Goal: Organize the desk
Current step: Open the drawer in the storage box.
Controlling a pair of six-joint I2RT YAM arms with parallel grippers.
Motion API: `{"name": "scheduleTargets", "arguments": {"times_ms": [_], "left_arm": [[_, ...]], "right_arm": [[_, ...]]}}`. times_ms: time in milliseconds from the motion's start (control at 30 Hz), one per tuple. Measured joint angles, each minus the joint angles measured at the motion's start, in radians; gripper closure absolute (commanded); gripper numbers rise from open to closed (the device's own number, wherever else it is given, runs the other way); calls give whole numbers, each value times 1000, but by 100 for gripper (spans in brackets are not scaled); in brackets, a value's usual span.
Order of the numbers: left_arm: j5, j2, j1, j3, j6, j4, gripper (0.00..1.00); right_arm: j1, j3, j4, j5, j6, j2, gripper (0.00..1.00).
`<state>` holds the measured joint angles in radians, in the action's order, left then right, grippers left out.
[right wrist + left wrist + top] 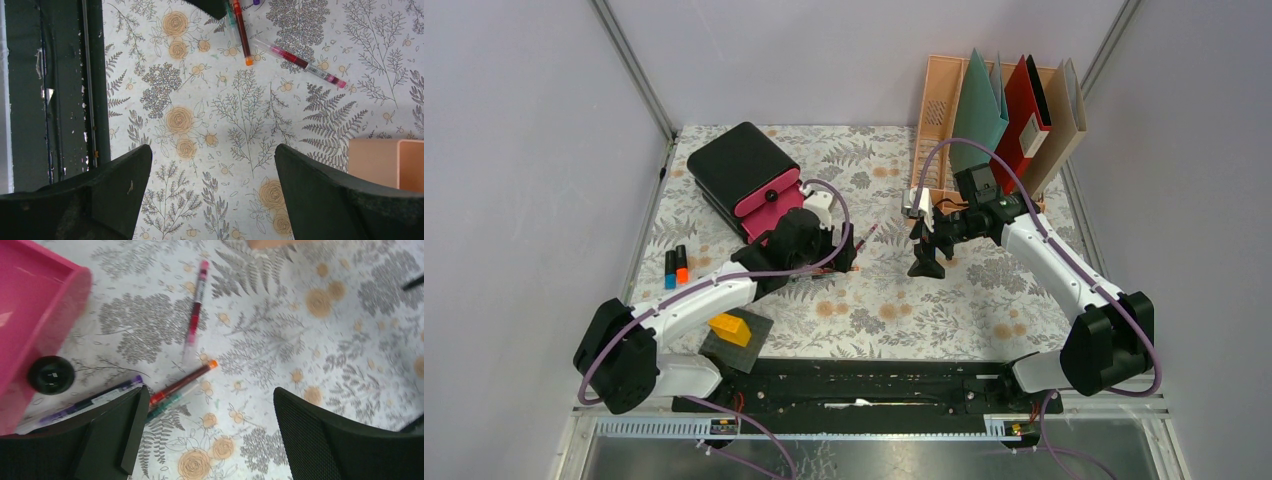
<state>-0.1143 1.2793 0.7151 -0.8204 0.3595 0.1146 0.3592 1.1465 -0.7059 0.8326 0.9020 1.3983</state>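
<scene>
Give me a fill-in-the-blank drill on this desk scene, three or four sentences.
1. The left gripper has its jaws ___.
2. The drawer beside it is coloured ___.
3. The file rack stands at the far ___ corner of the desk.
4. The reddish-brown pen ends in an ___ tip.
Missing words: open; pink; right; orange.

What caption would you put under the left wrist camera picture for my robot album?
Open left gripper hovering over loose pens on the flowery desk, beside a pink drawer.
</scene>
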Motion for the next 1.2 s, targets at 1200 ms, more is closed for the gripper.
{"name": "scheduleTargets", "arguments": {"times_ms": [1200], "left_arm": [[81,339,48,-131,-393,248,28]], "right_arm": [[0,-2,0,24,0,32,0]]}}
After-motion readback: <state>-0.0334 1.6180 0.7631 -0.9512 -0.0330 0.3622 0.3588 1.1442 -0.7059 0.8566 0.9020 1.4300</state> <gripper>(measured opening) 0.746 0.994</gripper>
